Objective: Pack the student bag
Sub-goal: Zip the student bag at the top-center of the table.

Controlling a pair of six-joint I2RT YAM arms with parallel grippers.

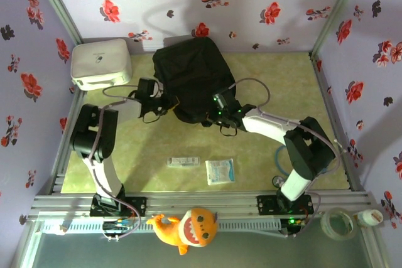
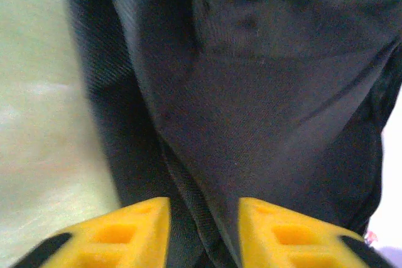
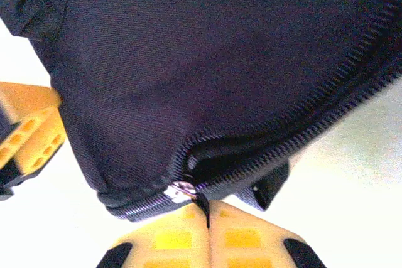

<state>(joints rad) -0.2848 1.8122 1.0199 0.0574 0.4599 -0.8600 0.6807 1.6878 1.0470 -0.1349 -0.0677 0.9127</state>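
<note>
The black backpack (image 1: 188, 70) lies on the table (image 1: 282, 80) in the upper middle of the top view, and both my pincers are at its lower edge. My left pincer (image 2: 204, 205) is at the lower left of the bag. It is partly open around a fold of the black cloth, which fills the gap between the two yellow fingers (image 2: 135, 227).

My right pincer (image 3: 208, 210) is at the lower right of the bag. Its fingers are pressed together, and the zipper pull (image 3: 182, 191) is grasped between them at the corner of the bag. From this corner the zipper (image 3: 301, 127) runs to the upper right of my right wrist view and is a little open.

A white box (image 1: 100, 61) stands in the upper left, near the bag but apart from it.
</note>
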